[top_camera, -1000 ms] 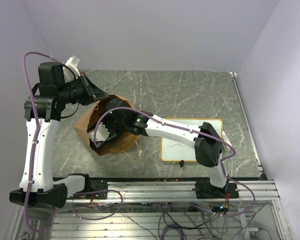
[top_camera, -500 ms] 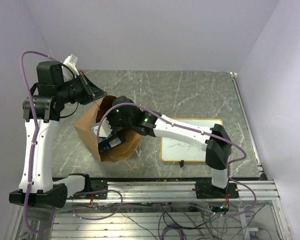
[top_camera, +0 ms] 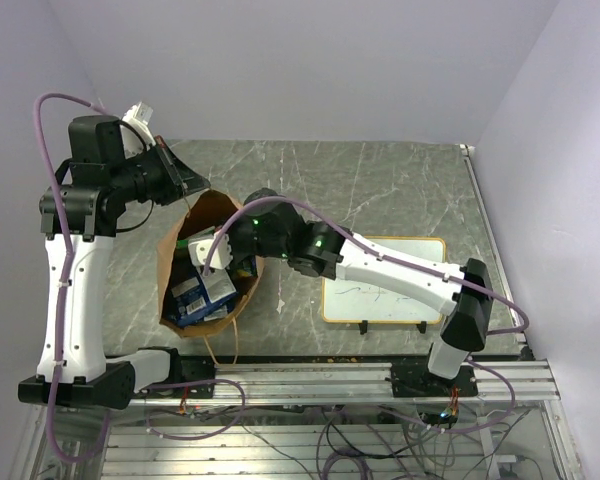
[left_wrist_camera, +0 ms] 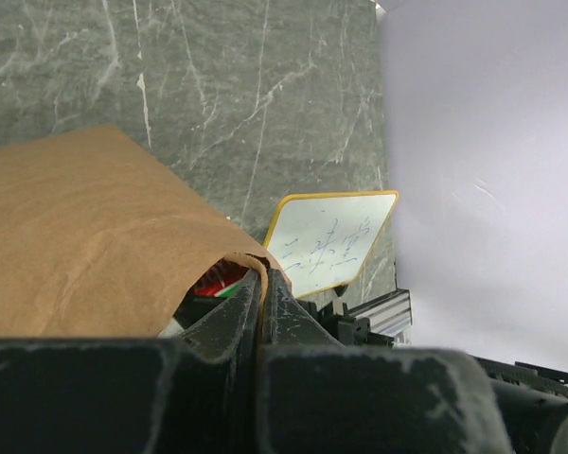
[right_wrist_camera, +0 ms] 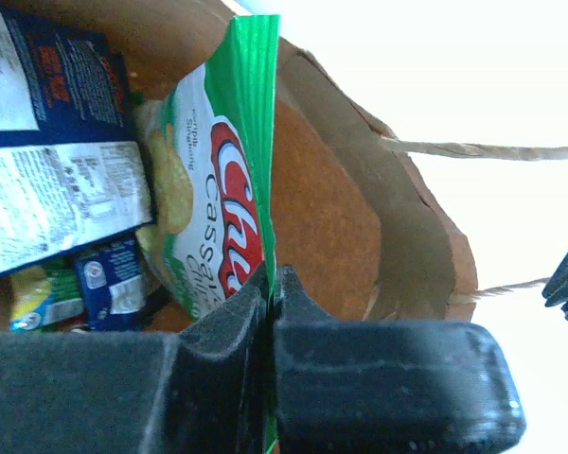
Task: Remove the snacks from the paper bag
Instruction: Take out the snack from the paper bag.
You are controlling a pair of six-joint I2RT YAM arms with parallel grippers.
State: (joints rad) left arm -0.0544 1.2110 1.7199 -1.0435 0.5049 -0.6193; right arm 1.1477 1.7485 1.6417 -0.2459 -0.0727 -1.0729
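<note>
While the left tool (left_wrist_camera: 261, 301) is pinching the top rim of the paper bag (top_camera: 175, 262) at the bag's 12 o'clock edge, it is pressing tight shut on the brown paper. The bag is sitting on the worktop (top_camera: 380, 190) toward 9 o'clock, leaning open, with blue snack packets (top_camera: 193, 295) showing inside. The right tool (right_wrist_camera: 270, 298) is reaching into the bag's mouth and is squeezing shut on the edge of a green chip bag (right_wrist_camera: 218, 180) with red letters. A dark blue packet (right_wrist_camera: 47, 142) is lying at 9 o'clock from the green bag, and a small blue pouch (right_wrist_camera: 109, 279) is sitting at 7 o'clock. The yellow-framed whiteboard (top_camera: 385, 280) is lying flat at 3 o'clock from the paper bag, well apart.
</note>
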